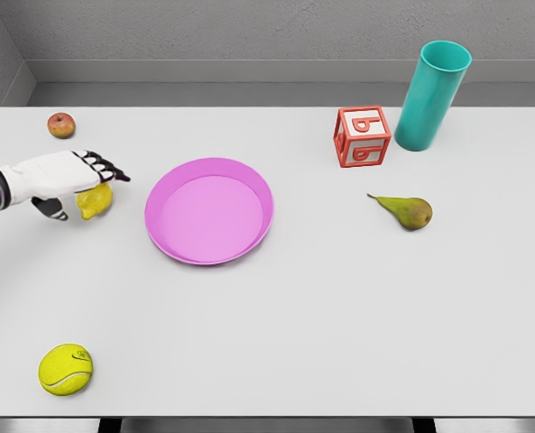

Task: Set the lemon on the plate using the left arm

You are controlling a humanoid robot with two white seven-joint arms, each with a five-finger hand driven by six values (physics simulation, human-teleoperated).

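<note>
lemon [95, 200] under left hand [67, 178], white table [339, 307]

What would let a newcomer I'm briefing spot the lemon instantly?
Start at the pink plate mid-table and look just left of it, under the left robot hand. The lemon is the small yellow fruit there, smoother and smaller than the tennis ball near the front edge.

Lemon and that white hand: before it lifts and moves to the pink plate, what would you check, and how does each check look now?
1. Left hand over the lemon: ok.
2. Fingers closed firmly on the lemon: cannot tell.
3. Pink plate holds nothing: ok.
4. Table between lemon and plate bare: ok.
5. Apple and tennis ball away from the route: ok.
6. Right arm out of the way: ok, not in view.
</note>
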